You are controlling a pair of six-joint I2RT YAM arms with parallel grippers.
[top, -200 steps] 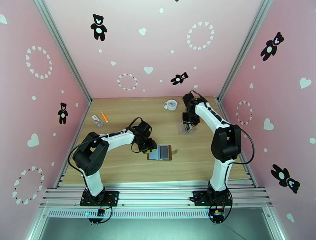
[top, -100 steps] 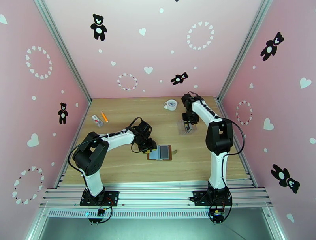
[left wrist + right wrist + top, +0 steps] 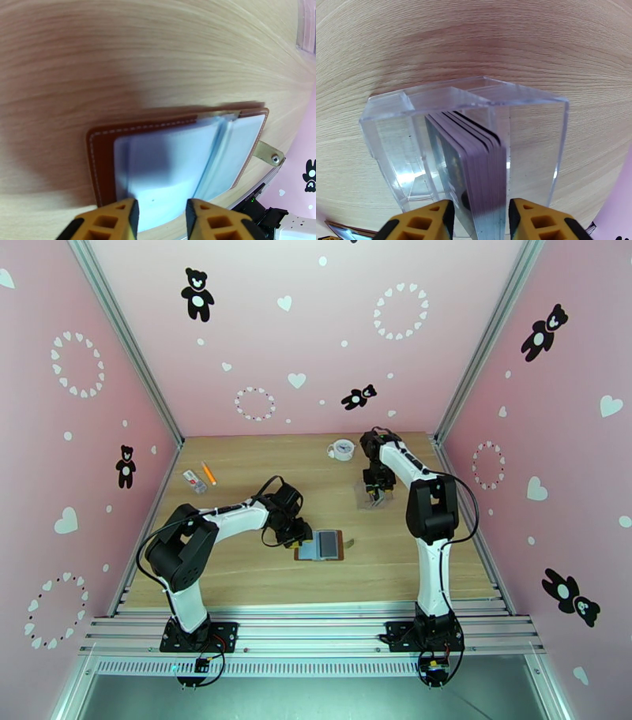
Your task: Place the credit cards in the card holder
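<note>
Credit cards [image 3: 482, 158] stand stacked in a clear box [image 3: 537, 138] far right on the table [image 3: 395, 39]. Our right gripper [image 3: 481, 215] straddles them, open. Left gripper [image 3: 162, 215], open, sits at the card holder [image 3: 102, 158]. Closing across the stack, we risk lifting several.

Orange pen [image 3: 208, 473] lies beside white packet [image 3: 194, 481]; round white object [image 3: 342, 449] well apart.

The brown card holder [image 3: 320, 545] lies open at the middle of the table [image 3: 261, 579], pale sleeves up. The credit cards [image 3: 474, 165] stand stacked on edge toward the right edge.
</note>
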